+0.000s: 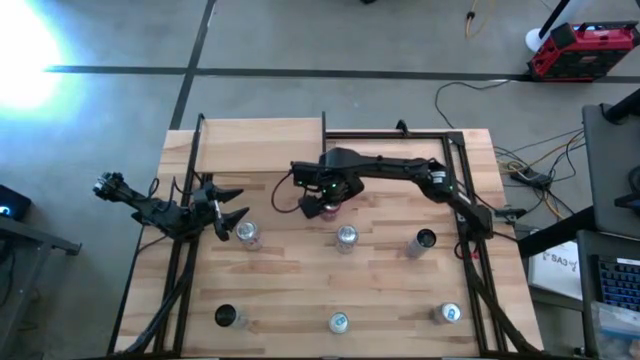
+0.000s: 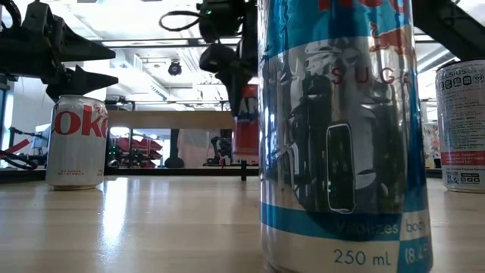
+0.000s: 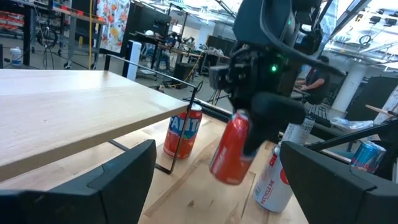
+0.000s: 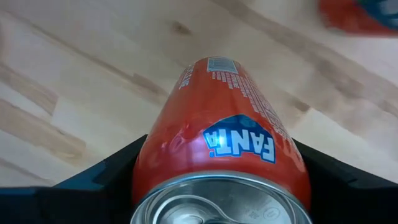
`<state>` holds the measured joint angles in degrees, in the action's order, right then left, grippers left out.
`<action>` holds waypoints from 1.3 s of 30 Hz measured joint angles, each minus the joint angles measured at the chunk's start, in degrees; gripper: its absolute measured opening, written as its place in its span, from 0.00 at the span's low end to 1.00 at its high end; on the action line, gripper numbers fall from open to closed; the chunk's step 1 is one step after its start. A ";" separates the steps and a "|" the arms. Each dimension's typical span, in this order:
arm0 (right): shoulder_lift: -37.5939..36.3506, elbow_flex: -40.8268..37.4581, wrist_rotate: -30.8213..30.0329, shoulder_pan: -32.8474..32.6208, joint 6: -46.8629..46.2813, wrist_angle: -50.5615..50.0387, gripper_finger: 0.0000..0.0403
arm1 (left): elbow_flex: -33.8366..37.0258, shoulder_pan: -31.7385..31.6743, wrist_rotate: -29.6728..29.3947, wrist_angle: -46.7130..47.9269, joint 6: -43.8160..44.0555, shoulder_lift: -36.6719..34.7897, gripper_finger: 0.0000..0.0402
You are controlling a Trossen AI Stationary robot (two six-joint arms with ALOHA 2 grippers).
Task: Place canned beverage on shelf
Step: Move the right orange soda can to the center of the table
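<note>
Progress: transport stage, no placement made yet.

Left gripper (image 1: 232, 212) hovers at the left side of the striped butcher-block tabletop (image 1: 380, 285), just beside a silver and red Diet Coke can (image 1: 247, 234). Its fingers stand spread wide and grip nothing; this arm is judged to be waiting.

The shelf (image 1: 260, 145), a rectangular pale wood board on a thin black metal frame, sits at the far left of the tabletop. Its visible top surface carries no can. In the left wrist view, one orange Fanta can (image 3: 183, 130) stands upright on the tabletop near the shelf edge, not on the board.

Right gripper (image 1: 322, 205) is near the table centre, to the right of the shelf and nearer than it. Its fingers are closed part-way on a second orange aluminium Fanta can (image 4: 227, 149), gripped at both sides, tilted and clear of the tabletop.

Done: can picked up and raised. Left to do, as judged: carry the can left and far over the board, set it upright, release.

Other cans stand on the tabletop to the right and near side, including a tall blue and silver can (image 2: 337, 136) closest to the low camera.
</note>
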<state>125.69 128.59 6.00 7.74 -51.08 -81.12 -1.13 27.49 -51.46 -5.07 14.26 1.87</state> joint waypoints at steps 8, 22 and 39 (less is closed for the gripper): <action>5.22 5.56 0.20 -0.37 4.04 0.21 0.72 | 0.00 -0.01 0.00 0.01 0.00 0.00 0.81; 6.88 6.41 -0.70 -0.24 9.02 1.25 0.72 | 0.00 -0.01 0.00 -0.01 -0.01 0.01 0.81; 6.84 6.24 -1.70 -0.36 11.10 3.97 0.87 | 0.00 0.00 -0.02 0.01 -0.02 0.02 0.81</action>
<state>132.53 134.82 4.30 7.38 -39.98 -77.15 -1.13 27.49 -51.48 -5.06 14.24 1.89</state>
